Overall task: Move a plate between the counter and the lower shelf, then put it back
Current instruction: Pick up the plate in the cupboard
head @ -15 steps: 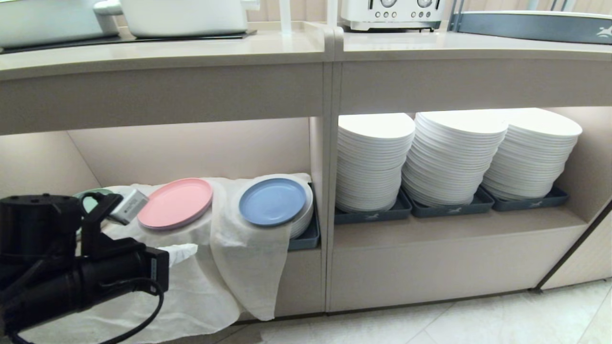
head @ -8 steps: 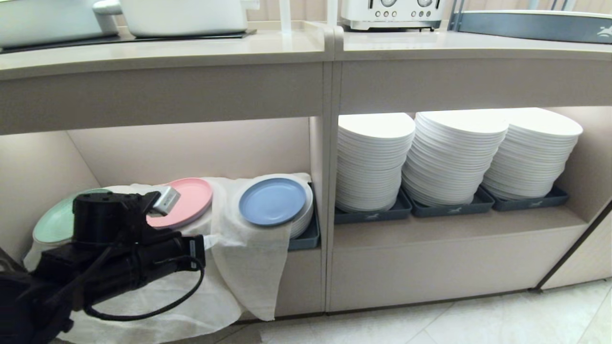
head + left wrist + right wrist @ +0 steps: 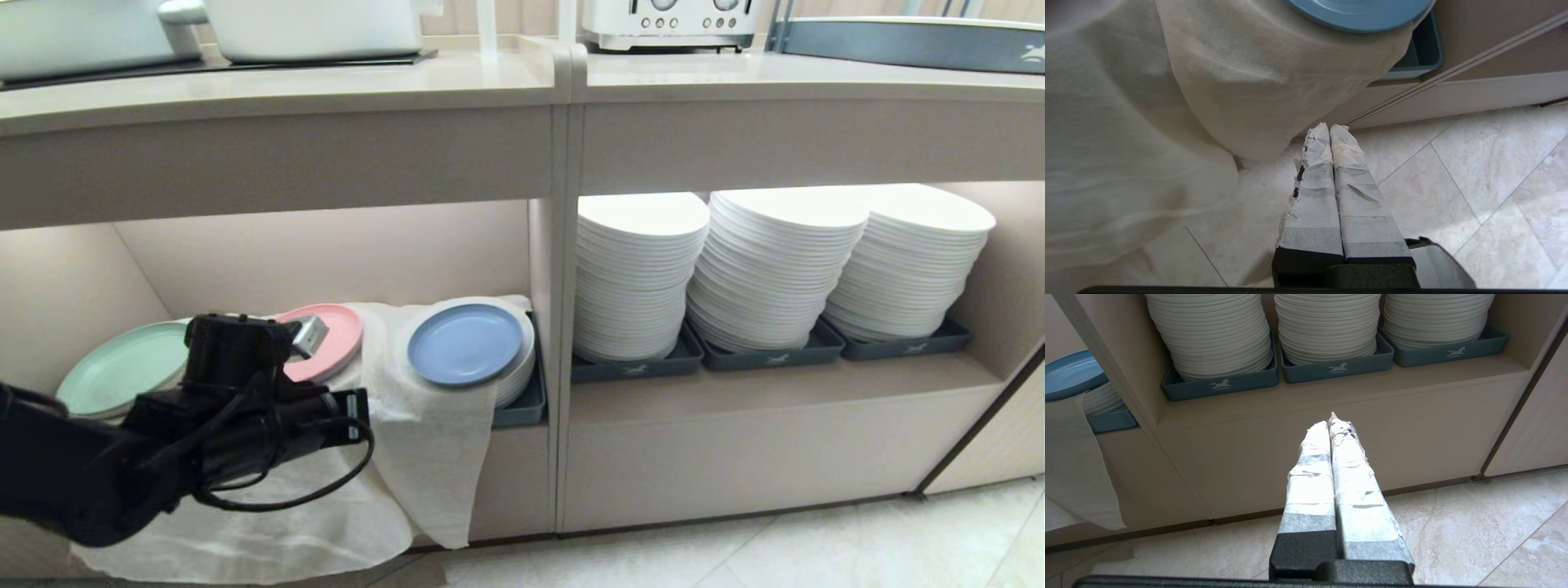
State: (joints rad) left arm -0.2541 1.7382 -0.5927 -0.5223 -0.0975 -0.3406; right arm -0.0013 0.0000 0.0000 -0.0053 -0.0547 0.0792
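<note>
On the lower shelf [image 3: 343,245], the light-blue plate [image 3: 465,344] lies on a white cloth [image 3: 424,441] draped over a stack of white plates in a dark grey tray [image 3: 526,406], at the recess's right end beside the divider. A pink plate [image 3: 339,343] sits on the cloth to its left, and a mint-green plate [image 3: 122,377] lies further left. The left arm reaches across in front of the shelf, low and left of the blue plate, partly covering the pink one. Its left claw [image 3: 1329,132] has both taped fingers pressed together, holding nothing, their tips over the tiled floor [image 3: 1474,175] just beside the hanging cloth and below the plate's edge. The right claw [image 3: 1333,424] is likewise pressed together and empty, hanging before the neighbouring recess, where three tall white plate stacks [image 3: 767,269] stand in grey trays. Above, the counter [image 3: 326,86] carries white pots on a black cooktop panel and a white toaster [image 3: 669,24].
</note>
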